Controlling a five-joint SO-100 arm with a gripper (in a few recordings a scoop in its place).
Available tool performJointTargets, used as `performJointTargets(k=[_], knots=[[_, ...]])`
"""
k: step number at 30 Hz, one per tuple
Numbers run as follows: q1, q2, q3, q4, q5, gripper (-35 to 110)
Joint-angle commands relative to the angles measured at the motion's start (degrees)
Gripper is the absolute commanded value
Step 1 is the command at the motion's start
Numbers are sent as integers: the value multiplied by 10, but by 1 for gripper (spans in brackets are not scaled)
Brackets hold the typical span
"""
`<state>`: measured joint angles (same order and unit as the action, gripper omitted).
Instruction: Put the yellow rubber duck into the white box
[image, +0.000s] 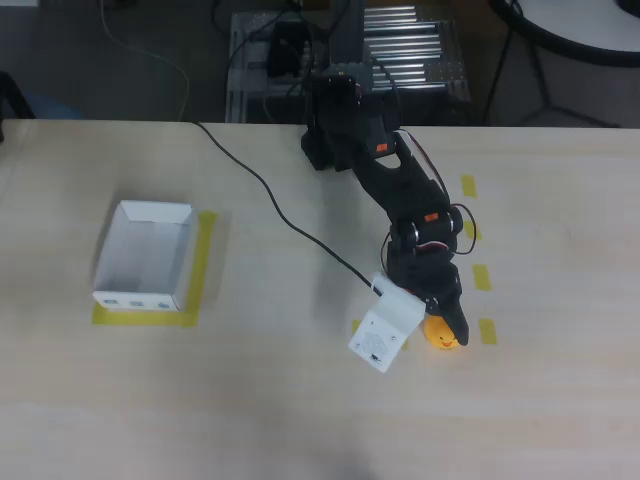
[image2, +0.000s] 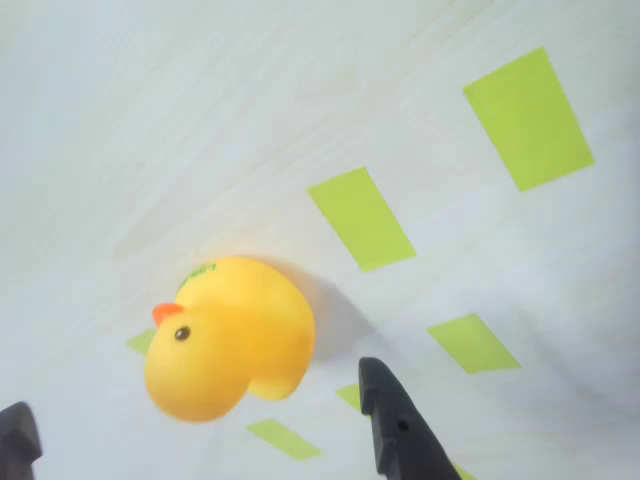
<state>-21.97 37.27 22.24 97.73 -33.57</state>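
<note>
Black fingertips (image2: 395, 425) of our claw (image2: 200, 430) sit nearest the wrist camera, one at the lower middle and the other just peeking in at the lower left corner. We see them spread apart, gripping nothing, with the yellow rubber duck (image2: 228, 338) lying on the tabletop (image2: 200, 120) between and just beyond them, its orange beak and dark eye turned left in that view.

From overhead, our claw (image: 447, 322) hangs over the duck (image: 441, 333), which peeks out beside the white card (image: 384, 336) fixed to the arm (image: 400, 190). Short yellow tape strips (image: 487, 331) lie around the duck, one just to its right and others in a line further up. A black cable (image: 280, 215) trails across the tabletop to the arm.

Well apart on the left stands the white box (image: 145, 255), upright on a yellow tape outline (image: 205, 260), with three small marks on its near wall. We see only bare white floor inside it.
</note>
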Motion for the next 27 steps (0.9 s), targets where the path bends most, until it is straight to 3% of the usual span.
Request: performJointTargets(k=[1, 14, 20, 25, 27], knots=[[-25, 11, -75, 4, -4, 43], [-43, -36, -112, 2, 10, 38], [-47, -52, -116, -16, 11, 26], [-57, -65, -117, -32, 30, 2], [-59, -65, -121, -38, 47, 0]])
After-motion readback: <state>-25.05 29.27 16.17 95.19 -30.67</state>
